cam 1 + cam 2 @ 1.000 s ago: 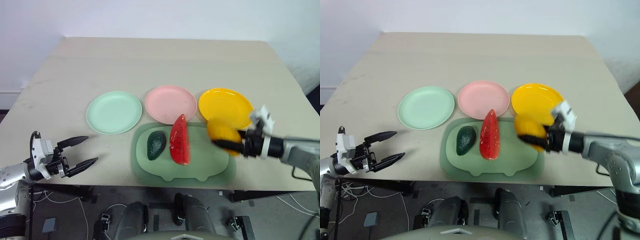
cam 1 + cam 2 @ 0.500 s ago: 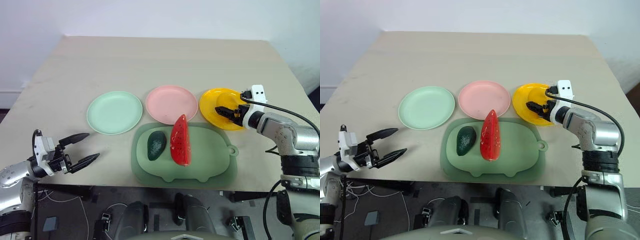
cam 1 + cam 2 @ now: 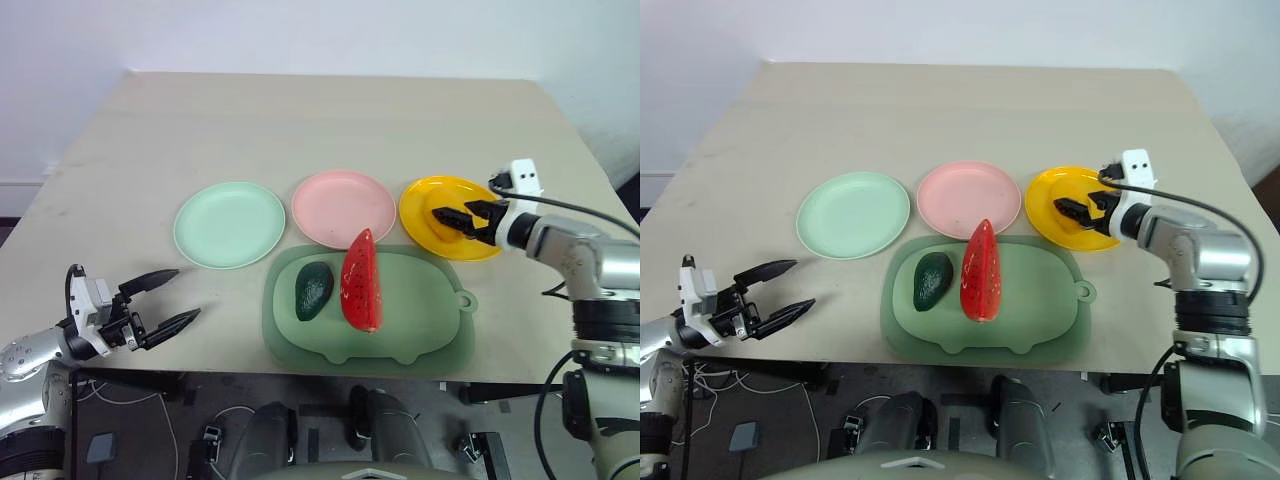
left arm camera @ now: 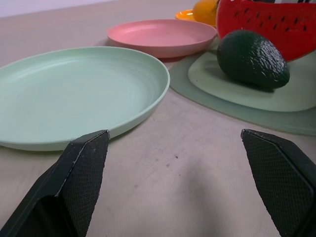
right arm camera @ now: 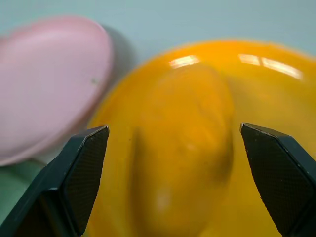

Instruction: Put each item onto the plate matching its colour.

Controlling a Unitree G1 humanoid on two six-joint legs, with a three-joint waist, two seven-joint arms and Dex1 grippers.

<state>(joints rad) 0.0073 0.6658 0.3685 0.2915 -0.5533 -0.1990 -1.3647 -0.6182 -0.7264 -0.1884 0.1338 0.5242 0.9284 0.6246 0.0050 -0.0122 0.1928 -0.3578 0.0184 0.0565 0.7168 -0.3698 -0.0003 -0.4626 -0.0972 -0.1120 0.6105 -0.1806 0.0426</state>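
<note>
The yellow mango (image 5: 182, 148) lies on the yellow plate (image 3: 428, 195). My right gripper (image 3: 452, 217) hovers over that plate, open, one finger on each side of the mango and clear of it. The dark green avocado (image 3: 313, 289) and the red watermelon wedge (image 3: 360, 280) rest on the pale green pig-shaped mat (image 3: 420, 320). The mint green plate (image 3: 229, 224) and the pink plate (image 3: 342, 207) sit bare behind the mat. My left gripper (image 3: 182, 295) stays open and holds nothing near the table's front left edge, pointing toward the green plate (image 4: 74, 94).
The beige table (image 3: 330, 120) stretches bare behind the three plates. Its front edge runs just below the mat and the left gripper. A black cable (image 3: 580, 205) loops off the right wrist beside the yellow plate.
My right gripper carried the mango from over the mat's right end to the yellow plate, then opened and let it go there. The left gripper stayed put.
</note>
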